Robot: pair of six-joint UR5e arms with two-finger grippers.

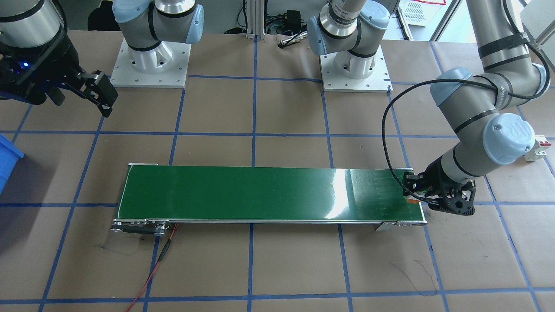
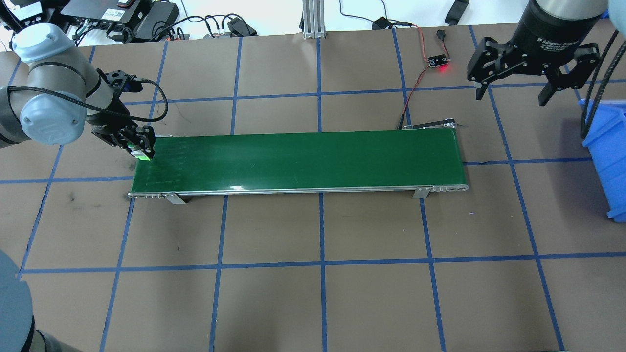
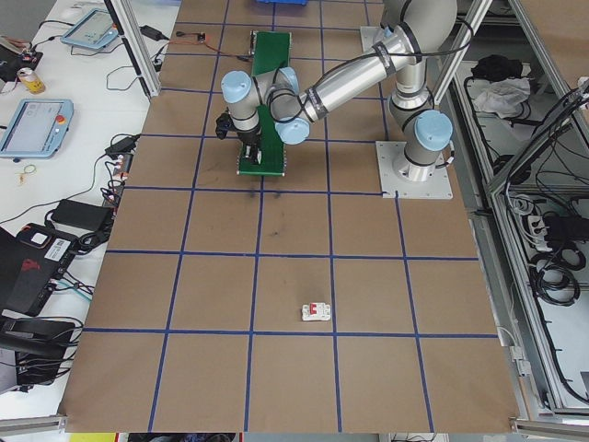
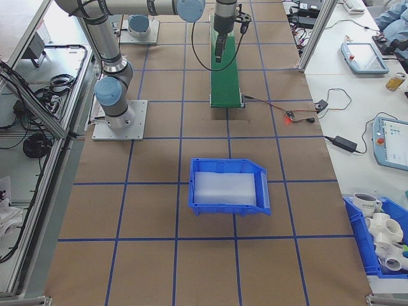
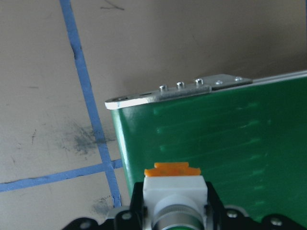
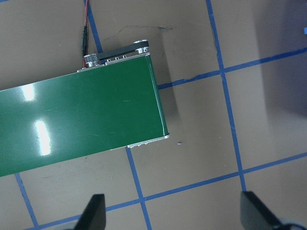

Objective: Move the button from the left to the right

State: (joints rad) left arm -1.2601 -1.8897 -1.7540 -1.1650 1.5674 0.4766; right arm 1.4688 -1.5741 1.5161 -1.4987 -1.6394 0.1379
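The button [image 5: 175, 189], with a white body, an orange base and a round cap, sits between the black fingers [image 5: 135, 203] of my left gripper [image 2: 142, 149], which is shut on it. It hangs just over the left end of the green conveyor belt [image 2: 303, 156]; in the front-facing view the gripper [image 1: 415, 196] is at the belt's right end. My right gripper [image 2: 530, 78] hovers open and empty beyond the belt's right end. In its wrist view the fingertips [image 6: 96, 211] stand wide apart over brown table, near the belt's end [image 6: 72, 124].
A blue bin [image 2: 606, 161] stands on the table beyond the belt's right end, also in the right-side view [image 4: 228, 185]. A white circuit breaker [image 3: 317, 313] with a red tab lies far off to the left. A red wire and a small lit board [image 2: 438, 61] sit behind the belt.
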